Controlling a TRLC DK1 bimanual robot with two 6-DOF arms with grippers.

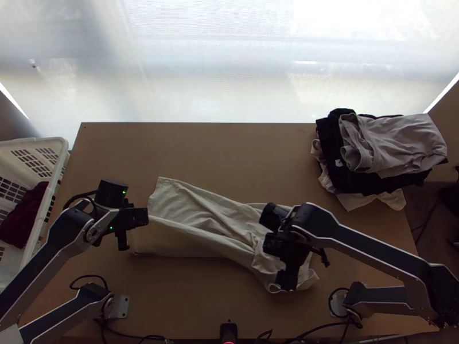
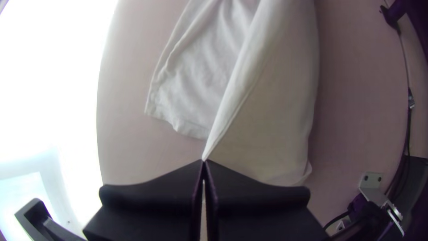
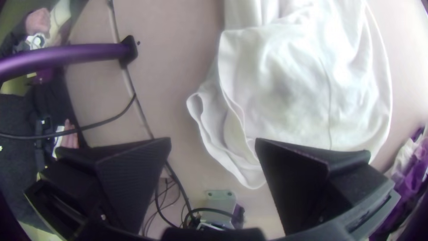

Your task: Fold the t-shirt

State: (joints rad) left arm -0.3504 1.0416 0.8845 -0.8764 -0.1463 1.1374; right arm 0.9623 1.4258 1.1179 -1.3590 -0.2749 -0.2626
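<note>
Top view first: the t-shirt (image 1: 192, 209) is a long, loosely folded, wrinkly strip on the table (image 1: 218, 152), running from about 9 o'clock over to 4 or 5 o'clock. The left gripper (image 1: 140, 218) sits at its 9 o'clock end and the right gripper (image 1: 287, 264) is above the 4-to-5 o'clock end. Folded clothes (image 1: 396, 143) are stacked around 2 o'clock, and there's a white basket (image 1: 60, 166) with dark red cloth (image 1: 26, 215) in it out by 9 to 10 o'clock. Left wrist view: that gripper is pressed together, with the tip of a folded edge of the shirt nipped right at the fingertips; the cloth fans out from there. Right wrist view: pincer's spread wide, pinching nothing, one finger (image 3: 307, 178) overlapping the bunched, layered end of the shirt, can't tell if it's touching.
</note>
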